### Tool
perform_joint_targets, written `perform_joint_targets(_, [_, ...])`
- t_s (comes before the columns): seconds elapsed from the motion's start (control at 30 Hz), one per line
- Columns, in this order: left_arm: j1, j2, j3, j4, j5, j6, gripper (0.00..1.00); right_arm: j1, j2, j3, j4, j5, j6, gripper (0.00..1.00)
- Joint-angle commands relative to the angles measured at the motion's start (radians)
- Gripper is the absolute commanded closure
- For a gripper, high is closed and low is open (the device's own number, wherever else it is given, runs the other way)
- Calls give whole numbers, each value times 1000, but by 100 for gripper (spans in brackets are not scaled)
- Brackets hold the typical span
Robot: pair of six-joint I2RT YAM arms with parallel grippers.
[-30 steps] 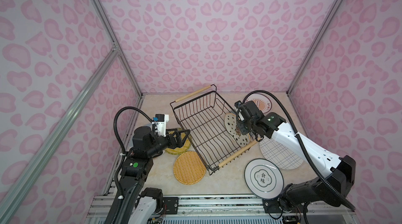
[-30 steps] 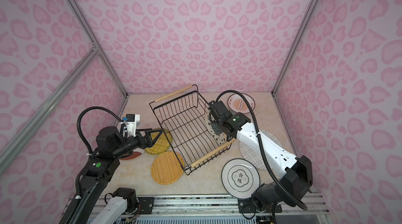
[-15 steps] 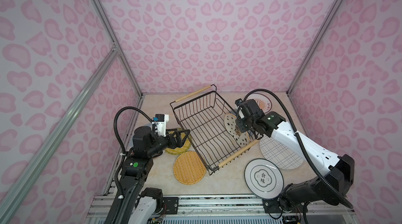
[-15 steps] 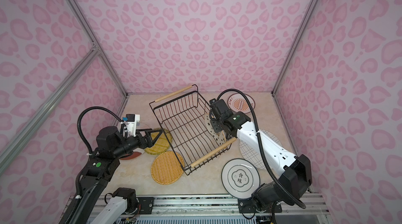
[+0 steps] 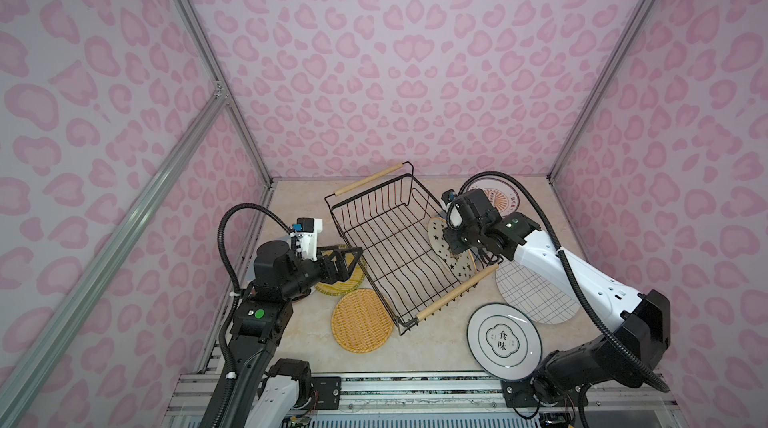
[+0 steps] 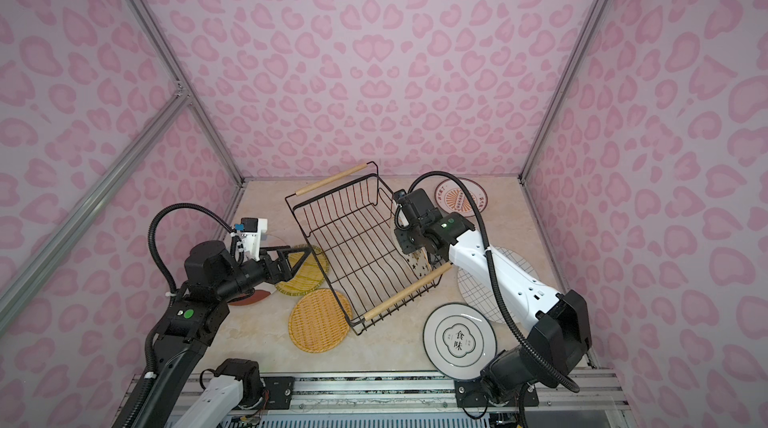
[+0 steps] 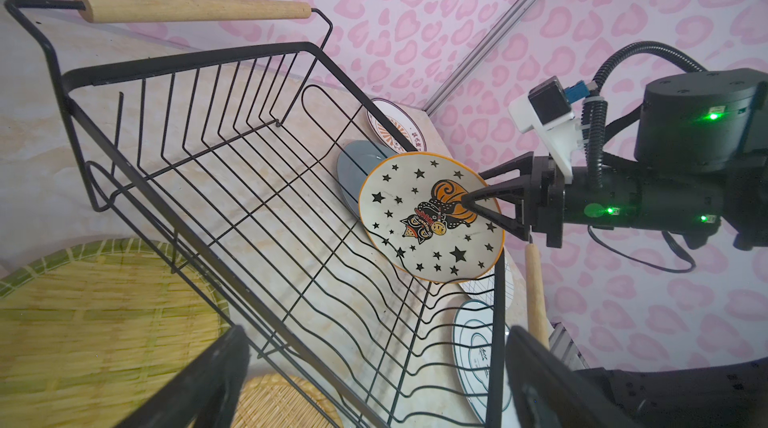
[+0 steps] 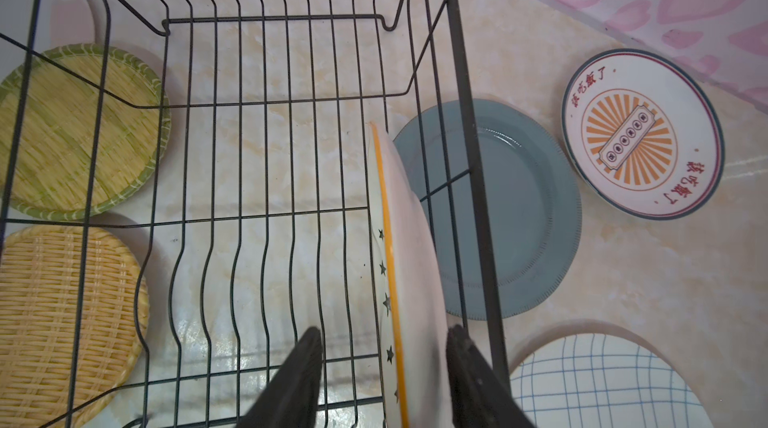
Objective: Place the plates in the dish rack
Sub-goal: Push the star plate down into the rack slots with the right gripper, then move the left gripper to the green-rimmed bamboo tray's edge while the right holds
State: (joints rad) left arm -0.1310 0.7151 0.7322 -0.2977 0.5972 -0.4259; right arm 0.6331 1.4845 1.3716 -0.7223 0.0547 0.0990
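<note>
The star plate [image 8: 399,280] stands on its edge inside the dish rack [image 5: 374,201], at the near right of the rack beside its right-hand wall. It tips a little toward that wall, and its broad faces run along the rack's length. The right claw [image 8: 382,330] comes down over the plate's upper rim with a finger on each side. The jaws are spread rather than pinching: the finger on the starred face stands plainly clear of it. The other sits close behind the back, and I can't tell whether it touches.

That straddle is what matters next. I'd say the only clean way out is back along the plate's own plane, up and away from the rim. Any sideways drift would knock the plate flat or against the wires.

The grey-blue plate [image 8: 511,213] lies flat on the table [image 5: 299,322] just outside that same wall, so the right arm is far nearer to it. The left claw [image 5: 353,263] hangs spread wide and empty at the rack's left side. It is above the green-edged woven plate [image 5: 332,286], with the yellow woven one [image 5: 361,326] just nearer.
</note>
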Motion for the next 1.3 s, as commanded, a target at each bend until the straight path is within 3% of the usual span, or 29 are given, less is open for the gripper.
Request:
perform_joint_targets(0.0, [1,4,-4,11,-5,4,2,0,-21,4,29,-9,12,43])
perform_joint_targets(0.4, [7,49,-17,-45,-116,-69,2,-19,-176,-68,102,-54,22,18])
perform_joint_targets(0.47, [53,74,-47,-53,-82,-111,2,-24,-213,-91,111,-68,24,15])
perform_joint_targets(0.6, [264,93,-193,34,112,-259,0,-34,-259,-119,125,-102,24,12])
perform_joint_targets(0.93, [476,65,-428,111,122,-394,2,-38,-276,-170,181,-214,40,2])
perform_joint_targets(1.1, [505,84,-485,198,122,-423,5,-38,-313,-213,245,-297,98,2])
perform_joint_targets(1.27, [505,105,-533,278,89,-457,7,-19,-333,-298,411,-450,264,2])
